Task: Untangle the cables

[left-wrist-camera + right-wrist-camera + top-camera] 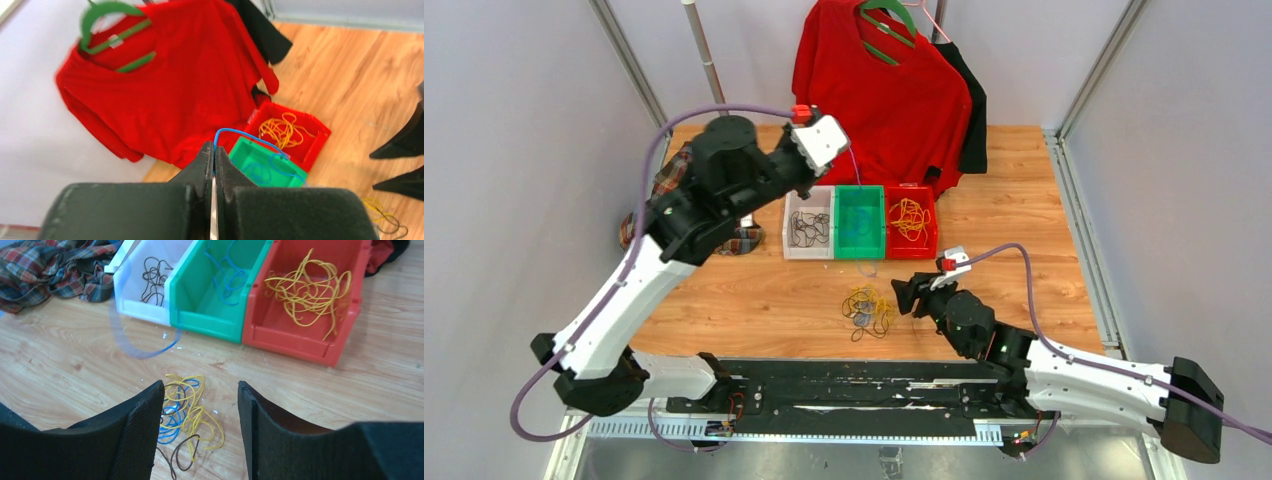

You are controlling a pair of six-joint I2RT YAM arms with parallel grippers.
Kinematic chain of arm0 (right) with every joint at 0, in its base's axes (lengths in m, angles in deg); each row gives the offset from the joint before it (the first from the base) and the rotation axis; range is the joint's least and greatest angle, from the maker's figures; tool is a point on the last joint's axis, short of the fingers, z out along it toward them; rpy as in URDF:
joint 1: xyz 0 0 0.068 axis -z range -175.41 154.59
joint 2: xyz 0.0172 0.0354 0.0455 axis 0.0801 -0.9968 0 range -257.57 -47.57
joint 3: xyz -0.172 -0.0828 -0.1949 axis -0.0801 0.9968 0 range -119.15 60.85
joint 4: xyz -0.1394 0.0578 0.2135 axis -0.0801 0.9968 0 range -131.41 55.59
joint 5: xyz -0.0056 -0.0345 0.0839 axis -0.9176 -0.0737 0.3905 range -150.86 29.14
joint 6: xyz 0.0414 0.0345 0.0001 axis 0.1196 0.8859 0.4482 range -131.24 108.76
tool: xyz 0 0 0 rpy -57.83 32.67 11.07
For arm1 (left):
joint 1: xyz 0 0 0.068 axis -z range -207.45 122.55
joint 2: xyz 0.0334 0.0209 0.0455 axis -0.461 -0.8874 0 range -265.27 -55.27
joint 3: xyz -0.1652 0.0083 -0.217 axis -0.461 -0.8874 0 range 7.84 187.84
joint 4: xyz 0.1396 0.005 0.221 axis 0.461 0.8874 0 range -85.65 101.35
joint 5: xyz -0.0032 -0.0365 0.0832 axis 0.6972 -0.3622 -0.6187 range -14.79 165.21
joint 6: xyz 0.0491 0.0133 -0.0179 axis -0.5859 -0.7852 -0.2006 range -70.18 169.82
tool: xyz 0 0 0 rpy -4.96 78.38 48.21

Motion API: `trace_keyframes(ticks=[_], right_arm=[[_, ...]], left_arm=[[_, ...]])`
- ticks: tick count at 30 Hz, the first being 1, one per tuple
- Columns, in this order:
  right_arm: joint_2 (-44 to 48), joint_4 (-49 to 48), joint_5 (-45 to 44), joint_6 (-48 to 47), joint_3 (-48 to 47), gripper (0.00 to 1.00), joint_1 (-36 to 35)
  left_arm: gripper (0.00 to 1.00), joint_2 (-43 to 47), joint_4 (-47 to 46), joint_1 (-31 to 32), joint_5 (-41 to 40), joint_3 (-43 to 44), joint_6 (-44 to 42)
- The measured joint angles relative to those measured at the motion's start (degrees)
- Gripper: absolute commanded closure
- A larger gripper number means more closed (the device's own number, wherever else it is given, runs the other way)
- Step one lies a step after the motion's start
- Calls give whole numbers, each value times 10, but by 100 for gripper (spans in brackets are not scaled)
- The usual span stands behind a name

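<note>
Left gripper (pixel 214 150) clamped on blue cable (pixel 245 134); the cable hangs long axis downward, toward green bin (pixel 207 322). Right gripper (pixel 200 385) has its jaws apart over yellow-blue-black cable tangle (pixel 187 412), just in front of green bin.

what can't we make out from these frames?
- Right wrist: the blue cable before the white bin is blurred; where it ends is unclear.
- Right wrist: the tangle is part hidden behind the right gripper's fingers; cable count unclear.
- Left wrist: the tangle is cut off by the bottom edge; white bin hidden behind the left gripper's fingers.
- Top: left gripper's fingertips hidden under its wrist.
</note>
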Motion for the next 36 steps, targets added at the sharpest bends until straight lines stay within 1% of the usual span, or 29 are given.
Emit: trace_keyframes(ticks=[4,10,23,30,36], right_arm=[[26,28,-35,-3,-9,44,0],[56,52,-62,-4,-9,44,1],[73,80,-68,-15,-8,44,17],[79,89,-68,-20,-8,44,26],[81,97,-67,-21,-8,44,30]], left_arm=[[99,-33,-8,0,-12,-37,-2],[100,-104,-13,-2,-24,-24,-7],[100,-221,-43,-41,-40,-24,-31],[99,-271,-71,-55,-40,-52,-33],[100,-289,-83,-57,-35,-77,-26]])
